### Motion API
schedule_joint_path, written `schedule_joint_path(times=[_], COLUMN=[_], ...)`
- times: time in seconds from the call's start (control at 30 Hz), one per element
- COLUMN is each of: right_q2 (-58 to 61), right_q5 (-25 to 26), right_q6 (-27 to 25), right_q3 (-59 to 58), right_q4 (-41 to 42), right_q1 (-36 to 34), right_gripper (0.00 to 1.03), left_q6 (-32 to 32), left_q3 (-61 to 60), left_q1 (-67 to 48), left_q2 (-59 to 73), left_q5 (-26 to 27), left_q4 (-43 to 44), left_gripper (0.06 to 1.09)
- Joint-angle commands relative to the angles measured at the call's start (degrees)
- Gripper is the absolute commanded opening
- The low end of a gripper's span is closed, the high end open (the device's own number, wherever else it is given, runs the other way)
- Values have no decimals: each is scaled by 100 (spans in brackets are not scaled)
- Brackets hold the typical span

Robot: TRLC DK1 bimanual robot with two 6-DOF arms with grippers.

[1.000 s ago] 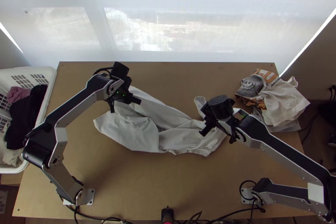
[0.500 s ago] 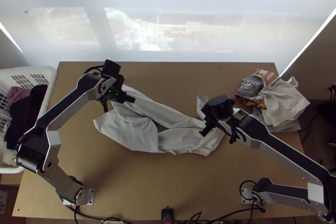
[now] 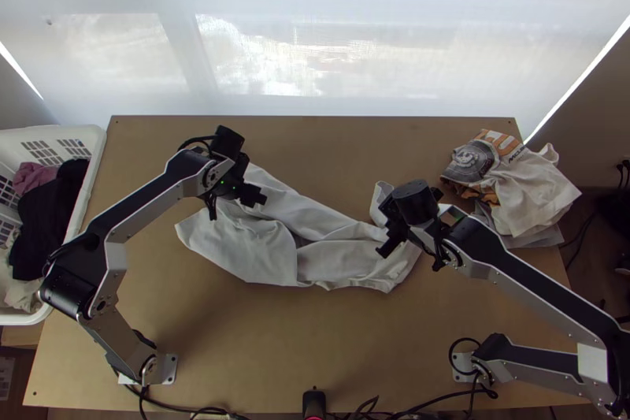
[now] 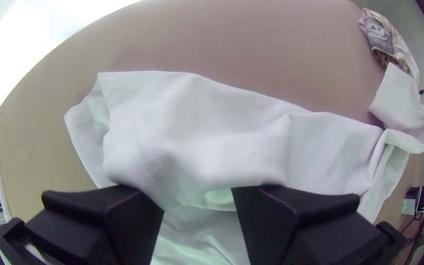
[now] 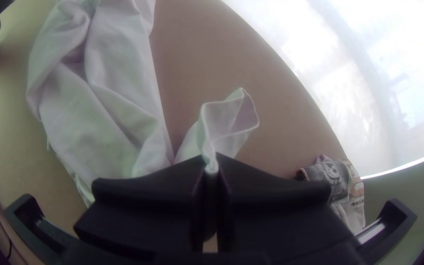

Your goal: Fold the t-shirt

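Left gripper: jaws parted above t-shirt, nothing gripped. Right gripper: jaws closed on thin bit of t-shirt edge. Rest is rumpled loosely across middle of counter. Imo straightening is being tackled, folding comes after. Next, cloth near left jaws probably needs to be pinched, then pulled taut.

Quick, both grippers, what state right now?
Left gripper: open, over the t-shirt, nothing between its fingers.
Right gripper: closed on a bunched bit of the t-shirt.
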Motion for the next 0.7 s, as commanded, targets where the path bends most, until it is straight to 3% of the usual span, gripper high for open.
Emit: schedule_joint_path(times=[0.0,0.33,0.53,0.67], right_q2=[-6,-6,-6,-6], right_q5=[1,1,1,1], right_q6=[14,23,14,23], right_q3=[-32,-59,-32,-32], right_q4=[-29,-29,-29,-108], right_q1=[-22,-13,-13,-39], right_gripper=[3,3,3,3], left_q6=[-48,-4,347,462], left_q3=[28,-191,-1114,-1554], left_q1=[22,435,418,374], left_q2=[-61,-606,-1186,-1432], left_q5=[-5,4,118,188], left_q4=[-127,-188,620,682], left_gripper=[83,91,92,92])
